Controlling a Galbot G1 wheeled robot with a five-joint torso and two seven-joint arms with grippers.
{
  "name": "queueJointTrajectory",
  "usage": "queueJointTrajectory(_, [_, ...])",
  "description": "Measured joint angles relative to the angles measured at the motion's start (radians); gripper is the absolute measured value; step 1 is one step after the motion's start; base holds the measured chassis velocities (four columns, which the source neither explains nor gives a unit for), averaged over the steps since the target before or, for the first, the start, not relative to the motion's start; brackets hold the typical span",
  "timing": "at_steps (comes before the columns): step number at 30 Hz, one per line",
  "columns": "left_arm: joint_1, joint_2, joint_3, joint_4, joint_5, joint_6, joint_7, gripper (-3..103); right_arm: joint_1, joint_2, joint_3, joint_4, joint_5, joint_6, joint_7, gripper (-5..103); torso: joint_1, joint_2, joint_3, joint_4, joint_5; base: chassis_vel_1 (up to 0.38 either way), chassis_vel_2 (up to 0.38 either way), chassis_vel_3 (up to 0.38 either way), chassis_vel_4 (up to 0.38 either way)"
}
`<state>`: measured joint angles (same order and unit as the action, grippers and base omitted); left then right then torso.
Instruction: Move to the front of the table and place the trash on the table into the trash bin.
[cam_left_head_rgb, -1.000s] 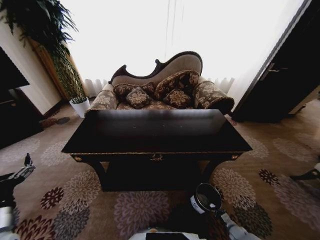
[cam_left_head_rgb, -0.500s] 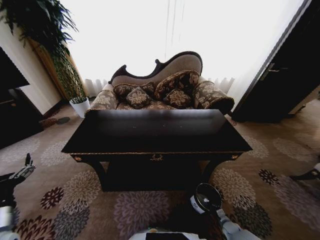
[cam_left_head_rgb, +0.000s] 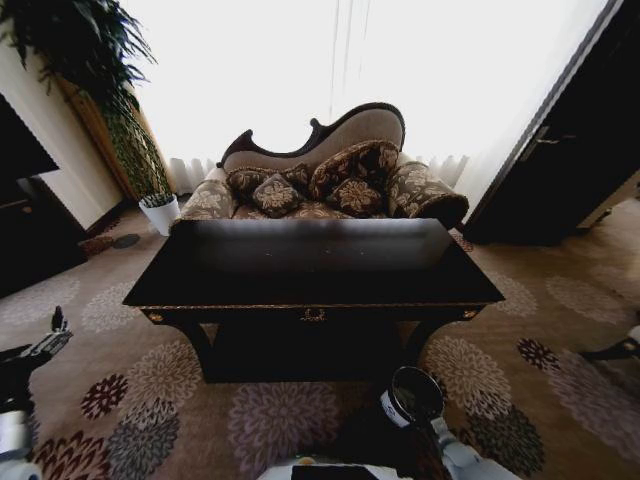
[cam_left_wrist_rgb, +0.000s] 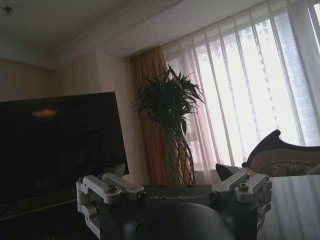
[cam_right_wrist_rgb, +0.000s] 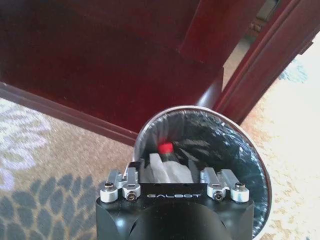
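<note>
- A sitting room with a flowered carpet (cam_left_head_rgb: 270, 420), a patterned sofa (cam_left_head_rgb: 320, 185) under a bright curtained window, and a tall potted plant (cam_left_head_rgb: 90, 60) in the corner; the dark glossy desk (cam_left_head_rgb: 310, 265) stands straight ahead of the robot, and its top looks bare from the head view.
- The trash bin (cam_right_wrist_rgb: 210, 150) sits on the carpet in front of the desk, low and near the robot's right side, lined with a dark crinkled bag.
- The right hand (cam_right_wrist_rgb: 170, 172) hangs directly over the bin's mouth. A crushed clear bottle (cam_right_wrist_rgb: 167, 167) with a red cap (cam_right_wrist_rgb: 165, 148) lies just past its knuckles, inside the bin's rim; the hand is opening to let it go.
- The left hand (cam_left_head_rgb: 45, 340) is parked low at the robot's left, well away from the desk; its fingers are open.
- Handling, as a judgement: the bottle should be very light, thin-walled and springy, slick on its flattened faces. The firm neck below the cap or a creased fold would give the surest hold; a hard squeeze would only buckle it further, with no harm done.
- Readable writing: "GALBOT" on both wrist housings. The bin's white label (cam_left_head_rgb: 393, 410) is too small to read.
</note>
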<state>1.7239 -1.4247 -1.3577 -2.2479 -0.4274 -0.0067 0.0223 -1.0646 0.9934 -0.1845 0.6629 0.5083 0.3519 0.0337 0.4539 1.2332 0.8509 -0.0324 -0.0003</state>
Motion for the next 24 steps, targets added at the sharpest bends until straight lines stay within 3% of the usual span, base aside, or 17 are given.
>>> queueJointTrajectory(3, [-0.008,0.000,0.005,0.006,0.000,0.000,0.000,100,-0.063,-0.021,0.041,0.123,0.007,-0.009,0.008,67,0.000,0.000,0.000,-0.0001,0.0001,0.000,0.000,0.000,0.000])
queueJointTrajectory(5, [-0.011,-0.001,0.006,0.007,0.000,0.000,0.000,100,-0.078,-0.025,0.052,0.151,0.007,-0.015,0.015,67,0.000,0.000,0.000,-0.0001,0.0001,0.000,0.000,0.000,0.000])
queueJointTrajectory(6, [-0.016,-0.002,0.010,0.010,0.000,0.000,0.000,100,-0.108,-0.034,0.081,0.215,0.001,-0.031,0.037,78,0.000,0.000,0.000,-0.0003,0.0003,0.000,0.000,0.000,0.000])
queueJointTrajectory(8, [-0.019,-0.005,0.014,0.013,0.001,0.000,0.000,100,-0.136,-0.043,0.108,0.268,-0.008,-0.044,0.057,78,0.000,0.000,0.000,0.0000,0.0001,0.000,0.000,0.000,0.000])
queueJointTrajectory(12, [-0.029,-0.009,0.027,0.018,0.007,0.000,0.000,100,-0.255,-0.083,0.202,0.439,-0.034,-0.076,0.079,97,0.000,0.000,0.000,-0.0003,0.0001,0.000,0.000,0.000,0.000])
queueJointTrajectory(18, [-0.041,-0.007,0.029,0.027,0.005,-0.001,0.000,100,-0.378,-0.113,0.349,0.570,-0.091,-0.038,0.030,100,0.000,0.000,0.000,-0.0001,0.0000,0.000,0.000,0.000,0.000])
queueJointTrajectory(24, [-0.046,-0.006,0.037,0.028,0.004,-0.002,0.000,100,-0.468,-0.100,0.477,0.719,-0.037,-0.022,0.021,100,0.000,0.000,0.000,-0.0001,0.0003,0.000,0.000,0.000,0.000])
